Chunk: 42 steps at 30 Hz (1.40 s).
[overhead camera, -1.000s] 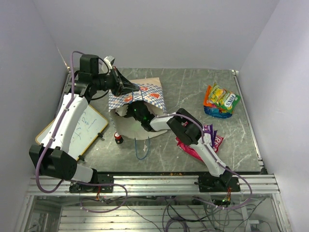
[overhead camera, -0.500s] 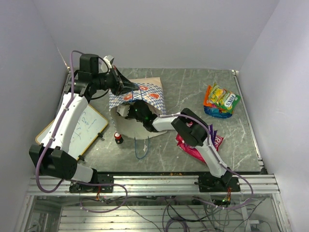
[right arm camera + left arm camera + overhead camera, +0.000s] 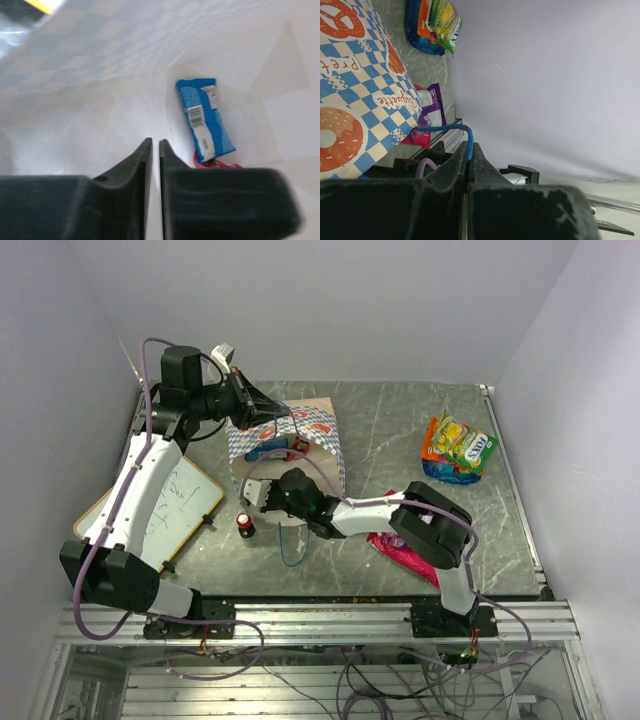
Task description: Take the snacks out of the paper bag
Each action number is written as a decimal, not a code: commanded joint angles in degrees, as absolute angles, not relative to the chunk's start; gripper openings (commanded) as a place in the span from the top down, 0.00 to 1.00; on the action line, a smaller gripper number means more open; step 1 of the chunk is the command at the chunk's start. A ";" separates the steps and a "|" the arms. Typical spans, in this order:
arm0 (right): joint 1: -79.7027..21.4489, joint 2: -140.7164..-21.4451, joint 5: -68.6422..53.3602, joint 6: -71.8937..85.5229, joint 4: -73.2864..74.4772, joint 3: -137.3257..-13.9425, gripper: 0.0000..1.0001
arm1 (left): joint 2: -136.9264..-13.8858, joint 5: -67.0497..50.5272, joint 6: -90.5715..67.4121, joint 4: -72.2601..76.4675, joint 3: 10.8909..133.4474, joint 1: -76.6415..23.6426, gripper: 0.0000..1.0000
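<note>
The desk [image 3: 380, 430] is a grey-green marbled slab, closed in by plain pale lavender walls on three sides. A white wood-framed whiteboard [image 3: 170, 505] lies at its left edge, and a small red-and-white capped bottle [image 3: 243, 526] stands just beside it.

At the far right a pile of orange, green and blue shiny snack packets [image 3: 456, 450] rests on the desk, well apart from the large cream paper bag with a blue-and-white checkered band [image 3: 320, 435]. A pink packet and a purple-white packet [image 3: 432, 107] lie near the front, partly under the right arm.

The left arm stretches up and back along the left wall. Its left tool [image 3: 468, 150] is clamped on the bag's thin blue cord handle [image 3: 445, 129], holding the bag's top edge up.

The right arm lies low and reaches leftward across the desk, with the right tool [image 3: 155, 145] inside the bag's mouth. Its fingers are drawn together to a thin slit, with nothing between them. Ahead of them, deep in the bag, lies a blue snack packet [image 3: 204, 122] with a bit of pink wrapper [image 3: 216, 162] at its lower end.
</note>
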<state>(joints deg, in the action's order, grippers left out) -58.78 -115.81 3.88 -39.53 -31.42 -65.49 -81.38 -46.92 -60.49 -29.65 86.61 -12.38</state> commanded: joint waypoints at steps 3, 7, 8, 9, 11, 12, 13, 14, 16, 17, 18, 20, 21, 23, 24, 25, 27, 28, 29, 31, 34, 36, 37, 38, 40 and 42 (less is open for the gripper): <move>-57.45 -120.25 9.44 -38.88 -33.46 -68.77 0.64 | -79.10 -49.70 -63.25 -23.20 82.44 -12.48 0.93; -55.57 -126.04 8.97 -39.68 -34.42 -74.65 0.50 | -79.28 -50.58 -61.36 -26.57 84.49 -12.58 0.93; -55.08 -127.45 8.34 -39.75 -34.22 -76.27 0.48 | -79.55 -50.40 -60.34 -27.89 85.47 -12.57 0.93; -54.69 -128.84 8.32 -40.06 -33.94 -77.88 0.46 | -79.88 -50.30 -59.47 -29.27 86.26 -12.57 0.93; -54.17 -131.65 9.19 -41.23 -33.53 -80.93 0.42 | -80.07 -50.19 -59.22 -30.27 86.78 -12.72 0.93; -54.00 -133.03 9.64 -41.87 -33.03 -82.58 0.40 | -79.94 -50.35 -59.65 -29.71 86.42 -12.74 0.93; -53.77 -134.27 9.83 -42.52 -32.11 -83.96 0.40 | -79.76 -50.57 -60.13 -29.21 85.97 -12.79 0.93; -53.39 -135.28 9.78 -43.08 -31.39 -85.33 0.40 | -79.60 -50.76 -60.40 -28.84 85.62 -12.89 0.93; -52.72 -137.08 9.59 -44.06 -30.90 -87.18 0.39 | -79.37 -50.94 -60.24 -29.21 85.35 -13.21 0.93; -52.33 -138.33 9.88 -44.52 -30.26 -88.39 0.39 | -79.35 -50.93 -59.86 -30.01 85.34 -13.38 0.93; -52.05 -139.32 10.61 -44.90 -29.96 -89.66 0.39 | -79.42 -50.87 -59.51 -30.62 85.34 -13.56 0.93; -51.52 -141.14 12.24 -45.73 -29.60 -92.29 0.39 | -79.45 -50.70 -59.38 -31.10 85.22 -13.94 0.93; -51.22 -142.10 13.08 -46.12 -29.54 -93.81 0.39 | -79.39 -50.59 -59.53 -31.00 85.06 -14.16 0.93; -50.35 -143.70 14.55 -46.02 -29.23 -96.36 0.39 | -79.41 -50.41 -59.99 -30.81 84.91 -14.47 0.93; -49.90 -144.42 14.91 -45.81 -28.78 -97.68 0.39 | -79.56 -50.42 -60.02 -30.88 84.97 -14.56 0.93; -49.50 -145.08 15.28 -45.64 -28.45 -98.91 0.39 | -79.73 -50.53 -59.91 -31.23 85.17 -14.60 0.93; -48.70 -146.44 15.43 -45.42 -27.91 -101.24 0.40 | -80.24 -50.42 -59.26 -32.33 85.85 -14.74 0.93; -48.31 -147.13 15.22 -45.25 -27.41 -102.45 0.42 | -80.40 -50.43 -58.93 -32.80 86.34 -14.72 0.93; -47.93 -147.83 14.67 -44.95 -27.08 -103.36 0.43 | -80.60 -50.39 -58.82 -33.06 86.65 -14.72 0.93; -47.29 -149.37 14.05 -44.74 -26.95 -104.88 0.49 | -80.97 -50.28 -58.79 -33.39 87.20 -14.76 0.93; -46.68 -150.65 14.25 -44.96 -26.78 -106.56 0.58 | -81.74 -50.16 -58.59 -33.84 88.07 -14.77 0.93; -46.37 -150.67 13.62 -44.96 -26.29 -107.06 0.65 | -82.20 -50.09 -58.22 -34.32 88.45 -14.76 0.93; -46.29 -150.45 12.78 -44.92 -25.83 -107.16 0.68 | -82.32 -50.09 -58.27 -34.24 88.45 -14.76 0.93; -46.30 -150.10 12.03 -44.91 -25.55 -106.97 0.72 | -82.35 -50.04 -58.39 -34.01 88.30 -14.74 0.93; -46.29 -148.83 10.33 -44.52 -25.03 -106.03 0.78 | -82.44 -49.89 -58.89 -33.05 87.88 -14.77 0.93; -46.26 -147.29 8.57 -42.76 -24.15 -105.20 0.84 | -82.56 -49.68 -59.62 -31.92 87.64 -14.70 0.93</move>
<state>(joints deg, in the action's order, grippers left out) -46.57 -149.05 12.14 -45.25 -27.31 -105.65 -82.43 -48.69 -58.89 -33.01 86.04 -14.09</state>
